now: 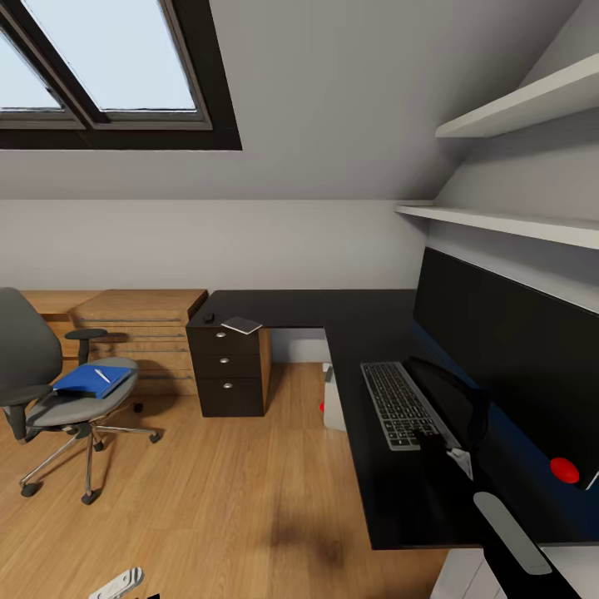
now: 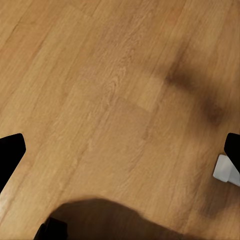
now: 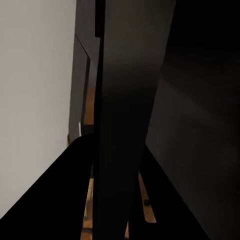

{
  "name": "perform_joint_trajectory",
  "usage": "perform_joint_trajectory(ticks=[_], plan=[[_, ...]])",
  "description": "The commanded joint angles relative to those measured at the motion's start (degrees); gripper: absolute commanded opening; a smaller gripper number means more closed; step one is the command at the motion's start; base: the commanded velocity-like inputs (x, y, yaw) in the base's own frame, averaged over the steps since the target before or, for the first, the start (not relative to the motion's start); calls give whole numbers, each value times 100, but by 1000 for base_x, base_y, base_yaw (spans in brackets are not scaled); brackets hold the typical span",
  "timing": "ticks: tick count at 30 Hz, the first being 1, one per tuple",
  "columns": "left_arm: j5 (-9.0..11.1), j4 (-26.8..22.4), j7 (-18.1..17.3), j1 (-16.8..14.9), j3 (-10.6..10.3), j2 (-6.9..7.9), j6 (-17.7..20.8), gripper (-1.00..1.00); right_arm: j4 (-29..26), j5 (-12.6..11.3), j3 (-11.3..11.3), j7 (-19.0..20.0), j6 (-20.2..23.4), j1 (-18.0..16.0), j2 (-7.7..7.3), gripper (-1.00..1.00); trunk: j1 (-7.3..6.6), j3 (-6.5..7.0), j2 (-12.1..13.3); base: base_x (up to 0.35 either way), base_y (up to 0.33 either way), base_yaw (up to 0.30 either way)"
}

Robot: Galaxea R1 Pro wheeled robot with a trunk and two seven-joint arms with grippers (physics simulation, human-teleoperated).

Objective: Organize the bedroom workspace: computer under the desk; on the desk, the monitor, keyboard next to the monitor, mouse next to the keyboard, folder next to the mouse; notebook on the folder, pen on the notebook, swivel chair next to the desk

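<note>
The blue folder [image 1: 87,379] lies on the swivel chair [image 1: 71,399] seat (pen atop), thin, light and probably slippery, best pinched at an overhanging edge; the left gripper [image 2: 120,150] hangs spread above floor, right gripper's state unclear.

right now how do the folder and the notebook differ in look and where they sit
The folder is bright blue; the notebook is grey. The folder looks clearly larger than the notebook. The folder lies on the swivel chair seat with a thin white pen on it, while the notebook lies on the desk above the drawer unit, nothing on top. Both are flat, thin rectangles lying face up.
</note>
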Motion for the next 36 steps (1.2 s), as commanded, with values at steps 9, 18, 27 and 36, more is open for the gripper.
perform_joint_trajectory(ticks=[9, 18, 27, 36], plan=[[53, -13, 16, 2, 7, 0, 28, 100, 7, -42, 10, -22, -1, -4, -5, -100, 0, -5, -4, 106, 0, 0], [37, -13, 16, 2, 12, -2, 16, 100, 146, -49, 10, -26, -2, -4, -5, -100, 0, -5, -4, 124, 0, 0], [44, -13, 47, 2, 6, 0, 33, 100, 155, -42, 10, -30, -2, -4, -5, -100, 0, -5, -4, 30, 0, 0], [43, -13, 18, 2, 6, -5, 31, 100, 318, -41, 10, -32, -2, -17, -5, -100, 0, -5, -4, 1, 0, 0]])
